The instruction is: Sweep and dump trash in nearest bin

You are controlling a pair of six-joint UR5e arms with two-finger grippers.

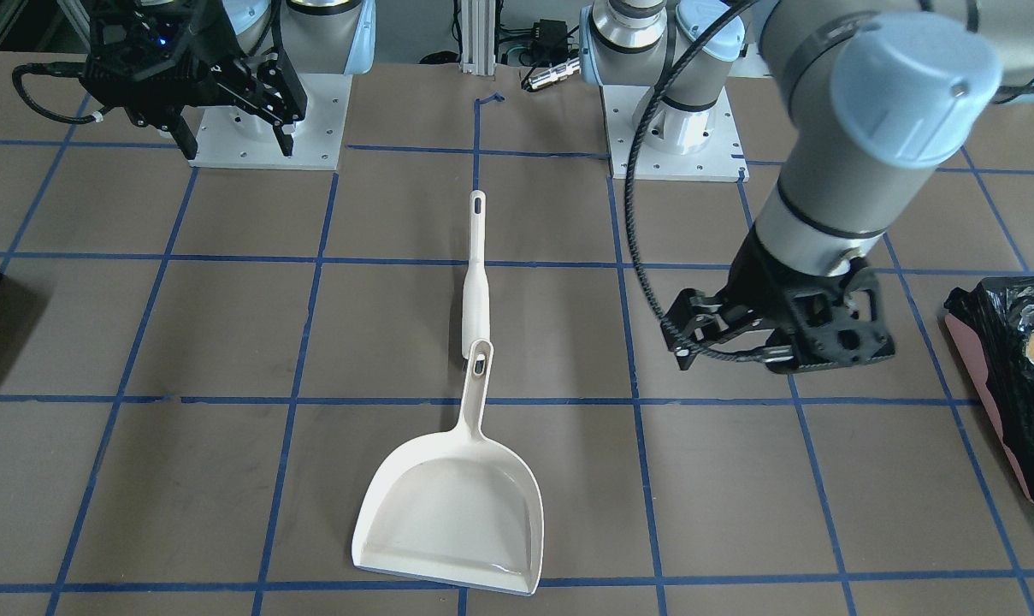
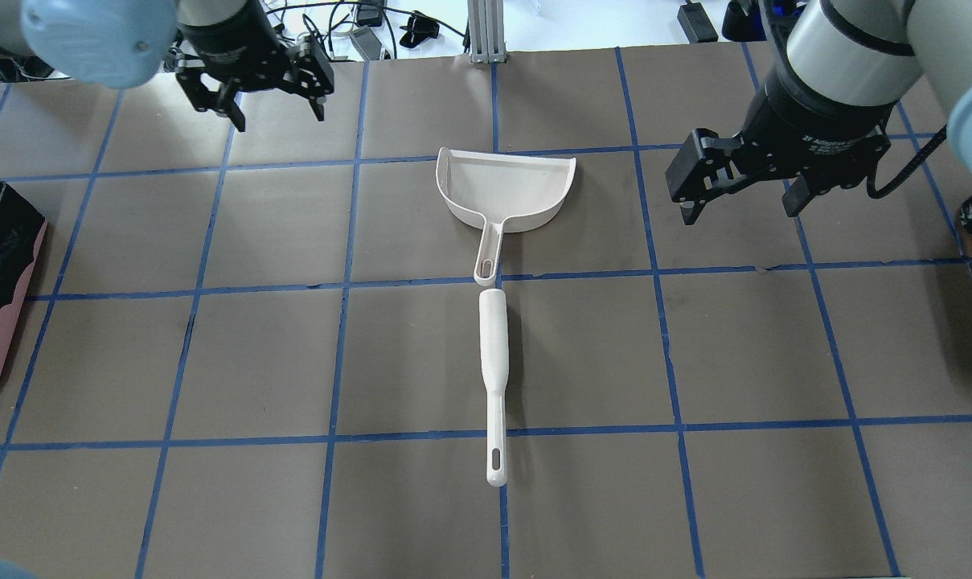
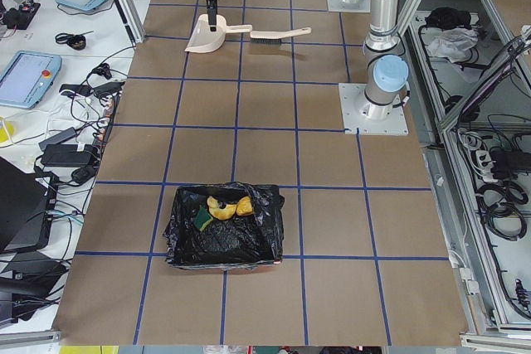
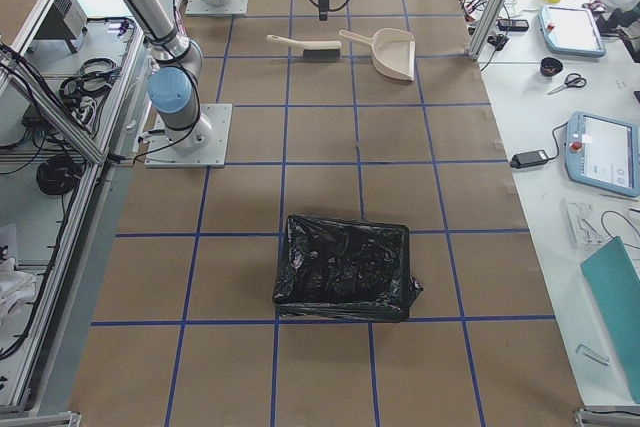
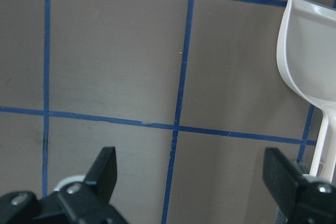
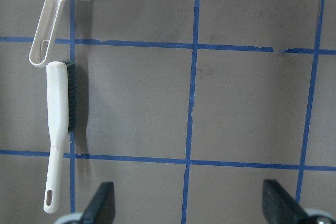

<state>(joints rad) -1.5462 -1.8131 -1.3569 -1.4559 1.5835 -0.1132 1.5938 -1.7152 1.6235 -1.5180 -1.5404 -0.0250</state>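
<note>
The trash lies inside the bin [image 3: 187, 246]: a yellow-and-green sponge [image 3: 204, 220], a pale crescent piece [image 3: 218, 207] and a golden-brown lump [image 3: 245, 206]. The bin, pink-sided with a black bag, stands at the table's left end [image 2: 15, 314], at the right edge of the front view [image 1: 987, 385]. My left gripper [image 2: 280, 119] is open and empty, held above the table [image 1: 739, 355] left of the white dustpan [image 2: 506, 189]. My right gripper [image 2: 740, 213] is open and empty, right of the dustpan. Both wrist views show the jaws wide apart [image 5: 190, 166] [image 6: 188, 198].
A white brush [image 2: 494, 354] lies in line with the dustpan's handle, mid-table; both show in the right wrist view [image 6: 58, 129]. A second black-bagged bin [image 4: 345, 272] stands at the table's right end. Blue tape lines grid the brown table.
</note>
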